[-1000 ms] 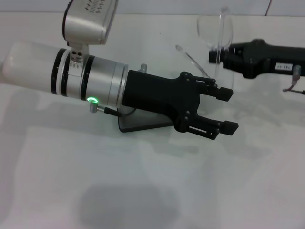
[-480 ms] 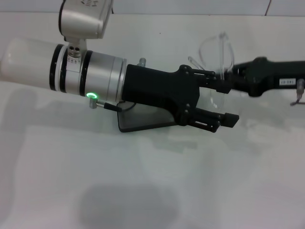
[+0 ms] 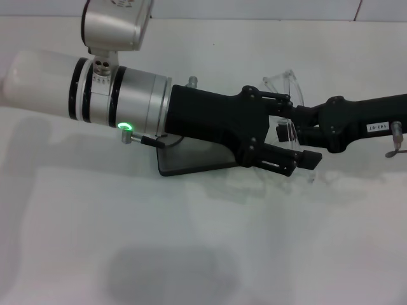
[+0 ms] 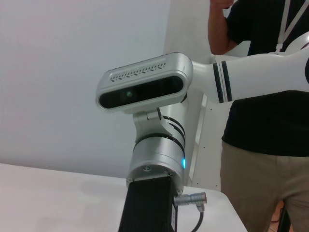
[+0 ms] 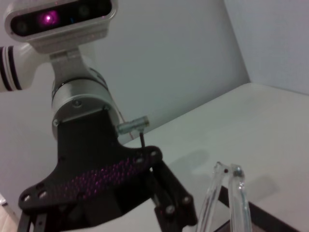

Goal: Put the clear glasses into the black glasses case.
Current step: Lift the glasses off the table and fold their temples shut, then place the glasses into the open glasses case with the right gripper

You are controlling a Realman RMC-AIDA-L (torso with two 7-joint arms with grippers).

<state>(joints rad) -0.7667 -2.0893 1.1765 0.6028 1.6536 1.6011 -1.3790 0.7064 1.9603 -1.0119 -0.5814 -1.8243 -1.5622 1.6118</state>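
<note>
Transparent plastic marks the clear glasses [image 3: 287, 95], which sit between the two grippers above the white table [image 3: 203, 241], near the head view's upper right. Their curved lens edge rises just past the left gripper's upper finger, and part of the frame reaches down toward the lower finger. The right gripper [image 3: 294, 124] comes in from the right side with its black fingers closed on the glasses at their near side. In the right wrist view the colourless arms of the glasses [image 5: 227, 193] stand up close to the camera, with the left arm's black body to the left of them.

The left gripper [image 3: 299, 136] reaches across from the left, its fingers spread wide, one above and one below the glasses; whether either finger touches the plastic cannot be told. Below and behind that gripper's black body, a dark grey, flat-looking slab of the black glasses case [image 3: 191, 160] shows on the table, mostly hidden by the arm. A green light [image 3: 124, 127] glows on the left arm's silver wrist section.

The left wrist view shows the right arm's wrist camera [image 4: 144, 83] and a person [image 4: 270, 96] in a black shirt standing beyond the table.
</note>
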